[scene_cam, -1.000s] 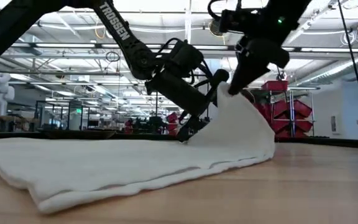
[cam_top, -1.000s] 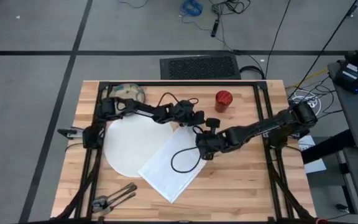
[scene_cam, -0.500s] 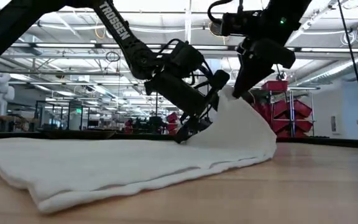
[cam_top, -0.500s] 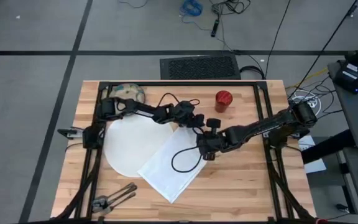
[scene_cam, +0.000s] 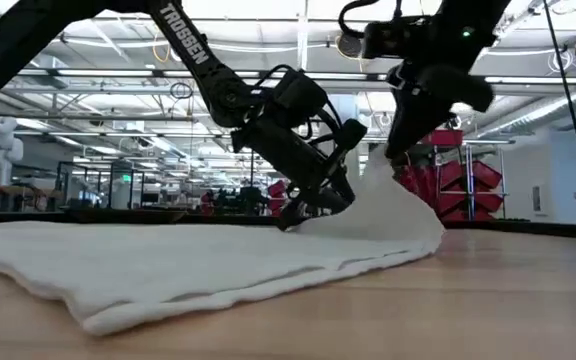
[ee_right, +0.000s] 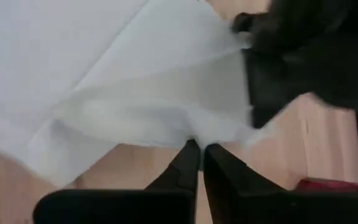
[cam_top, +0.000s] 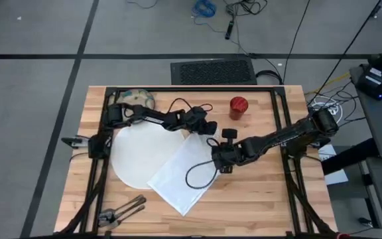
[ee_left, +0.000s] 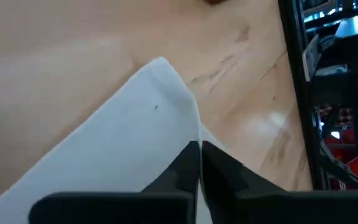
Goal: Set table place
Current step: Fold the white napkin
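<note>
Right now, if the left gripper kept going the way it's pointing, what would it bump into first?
Probably nothing new: the left gripper is shut on the white napkin. Past the cloth's corner, its wrist view shows only bare table, then the black frame. Depth is uncertain.

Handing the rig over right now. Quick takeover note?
Left gripper: jaws shut on the napkin at its far corner.
Right gripper: jaws shut on the napkin's right edge.
Napkin lies diagonally at the table centre, overlapping the plate.
Bowl far left, red cup far centre, cutlery near left.
Done: nothing placed. Left: lay the napkin, then arrange the bowl, cup and cutlery.
</note>
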Available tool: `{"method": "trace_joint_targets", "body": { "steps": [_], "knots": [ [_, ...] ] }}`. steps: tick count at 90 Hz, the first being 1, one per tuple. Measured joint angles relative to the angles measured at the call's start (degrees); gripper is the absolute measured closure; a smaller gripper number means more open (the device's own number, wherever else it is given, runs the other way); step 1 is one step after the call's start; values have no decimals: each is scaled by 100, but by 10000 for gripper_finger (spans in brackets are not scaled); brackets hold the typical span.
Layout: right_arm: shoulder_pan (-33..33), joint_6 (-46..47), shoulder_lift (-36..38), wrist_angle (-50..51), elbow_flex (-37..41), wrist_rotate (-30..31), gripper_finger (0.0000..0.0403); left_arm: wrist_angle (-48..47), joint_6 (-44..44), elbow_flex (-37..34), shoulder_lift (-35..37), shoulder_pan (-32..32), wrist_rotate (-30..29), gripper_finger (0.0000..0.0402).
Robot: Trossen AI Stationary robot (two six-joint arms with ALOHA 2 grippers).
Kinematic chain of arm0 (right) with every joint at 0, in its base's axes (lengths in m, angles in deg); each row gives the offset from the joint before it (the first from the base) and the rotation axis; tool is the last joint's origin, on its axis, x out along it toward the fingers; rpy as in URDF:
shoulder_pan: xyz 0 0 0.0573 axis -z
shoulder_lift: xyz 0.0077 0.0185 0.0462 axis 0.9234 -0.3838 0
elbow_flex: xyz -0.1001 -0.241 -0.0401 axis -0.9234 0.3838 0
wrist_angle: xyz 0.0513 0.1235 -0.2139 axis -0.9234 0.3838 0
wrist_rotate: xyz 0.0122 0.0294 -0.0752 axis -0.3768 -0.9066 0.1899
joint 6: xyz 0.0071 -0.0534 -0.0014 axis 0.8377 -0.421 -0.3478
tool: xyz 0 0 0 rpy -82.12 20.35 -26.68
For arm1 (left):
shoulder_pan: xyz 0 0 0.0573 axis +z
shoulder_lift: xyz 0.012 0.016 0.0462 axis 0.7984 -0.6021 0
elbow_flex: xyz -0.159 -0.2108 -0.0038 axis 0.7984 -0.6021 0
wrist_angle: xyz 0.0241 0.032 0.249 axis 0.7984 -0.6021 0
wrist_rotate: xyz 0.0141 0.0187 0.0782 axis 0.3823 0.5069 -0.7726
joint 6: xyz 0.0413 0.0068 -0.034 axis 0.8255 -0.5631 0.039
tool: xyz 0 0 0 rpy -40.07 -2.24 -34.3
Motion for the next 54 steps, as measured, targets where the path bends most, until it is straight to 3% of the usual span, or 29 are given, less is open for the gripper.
{"method": "trace_joint_targets", "body": {
  "steps": [38, 54],
  "knots": [
    [-230, 1300, -164, 1135, 9, -127, 403, 76, 146, 0, 506, 62, -346, 401],
    [77, 1570, -175, 1879, 13, 461, 403, 43, 250, 0, 616, 86, -995, 401]
  ]
}}
